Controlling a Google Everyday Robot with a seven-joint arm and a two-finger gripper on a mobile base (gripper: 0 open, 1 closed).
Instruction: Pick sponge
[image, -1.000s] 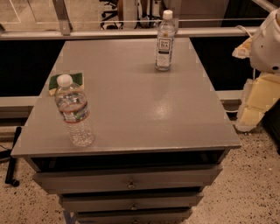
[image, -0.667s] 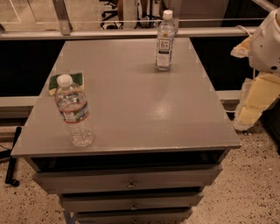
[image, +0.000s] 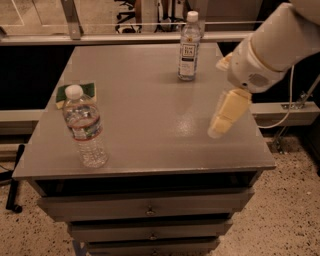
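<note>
While claw (image: 227, 112) hovers right, sponge (image: 90, 89) lies left.

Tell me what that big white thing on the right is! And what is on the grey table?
That is a robot's white arm. At its end is a pale yellow padded gripper, its grabbing hand, hanging over the right side of the grey table top. One camera looks down on the table; where it sits I cannot tell. On it stand two clear plastic water bottles: the near bottle on the left, the far bottle at the back. Behind the near bottle lies a small flat sponge, green on top, yellow underneath. The robot should pick it up, but holds nothing yet.
</note>
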